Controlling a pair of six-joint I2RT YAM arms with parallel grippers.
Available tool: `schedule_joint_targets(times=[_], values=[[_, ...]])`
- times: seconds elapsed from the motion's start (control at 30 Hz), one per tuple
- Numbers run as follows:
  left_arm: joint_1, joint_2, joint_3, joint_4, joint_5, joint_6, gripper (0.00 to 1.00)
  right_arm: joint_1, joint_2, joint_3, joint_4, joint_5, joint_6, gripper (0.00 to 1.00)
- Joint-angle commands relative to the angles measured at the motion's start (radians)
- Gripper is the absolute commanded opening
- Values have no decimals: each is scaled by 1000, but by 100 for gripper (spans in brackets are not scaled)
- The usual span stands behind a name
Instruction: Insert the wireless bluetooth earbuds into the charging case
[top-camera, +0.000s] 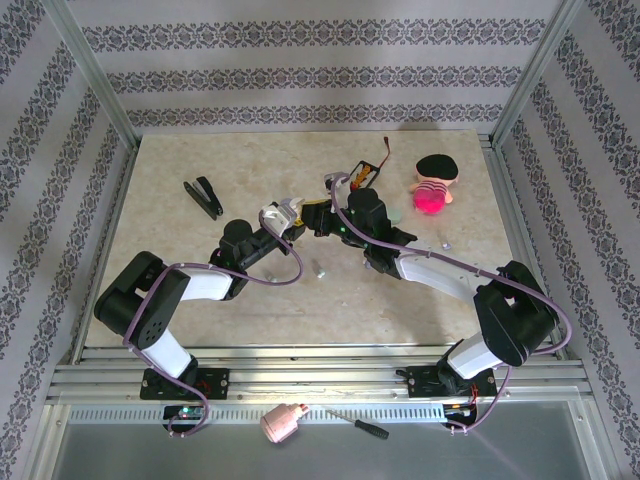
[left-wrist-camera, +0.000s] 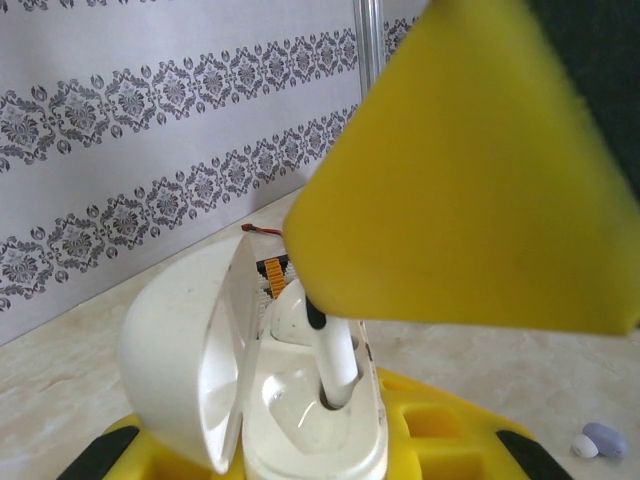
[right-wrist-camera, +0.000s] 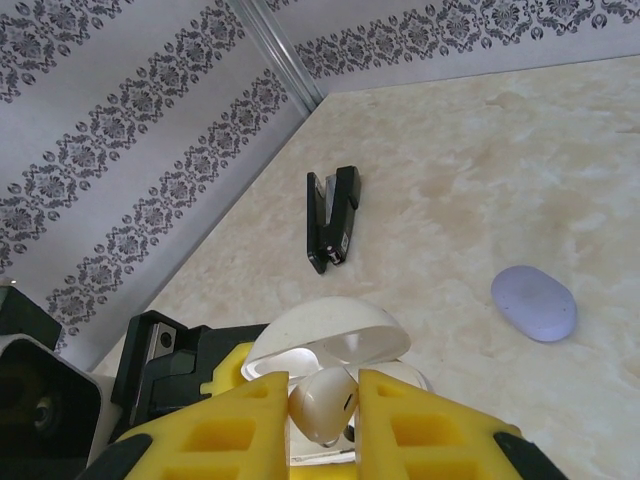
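Note:
A white charging case (left-wrist-camera: 300, 440) stands with its lid (left-wrist-camera: 185, 350) swung up and to the left. My left gripper (left-wrist-camera: 290, 445) is shut on its base, yellow fingers (left-wrist-camera: 450, 425) on both sides. A white earbud (right-wrist-camera: 325, 400) is pinched in my right gripper (right-wrist-camera: 325, 410), right above the case (right-wrist-camera: 330, 335). Its stem (left-wrist-camera: 337, 365) points down into a socket of the case, under the right gripper's yellow finger (left-wrist-camera: 470, 170). In the top view both grippers (top-camera: 290, 215) (top-camera: 318, 216) meet at mid-table over the case (top-camera: 281, 213).
A lavender oval shell (right-wrist-camera: 533, 302) and a black stapler (right-wrist-camera: 333, 217) lie on the table beyond the case. A black battery holder with wires (top-camera: 362, 176), a plush toy (top-camera: 433, 183) and a mint-green piece (top-camera: 396, 213) sit at the back right. Tiny pale bits (left-wrist-camera: 600, 440) lie nearby.

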Motion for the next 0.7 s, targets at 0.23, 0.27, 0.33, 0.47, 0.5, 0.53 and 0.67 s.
schedule_joint_targets(times=[0.23, 0.27, 0.33, 0.47, 0.5, 0.53, 0.67], values=[[-12, -50, 30, 12, -10, -3, 0, -15, 18, -20, 22, 7, 24, 28], [-12, -49, 33, 9, -8, -6, 0, -15, 13, -19, 20, 5, 24, 29], [-12, -48, 35, 7, -6, -6, 0, -16, 3, -18, 12, 5, 22, 31], [-12, -42, 40, 10, -2, -12, 0, -19, -18, -19, 2, -1, 22, 34], [-12, -41, 38, 11, -2, -14, 0, -21, -23, -20, 2, -5, 23, 35], [-12, -38, 40, 12, -2, -14, 0, -21, -31, -22, 3, -7, 29, 36], [-12, -32, 40, 12, -6, -15, 0, -29, -66, -36, 12, -16, 47, 46]])
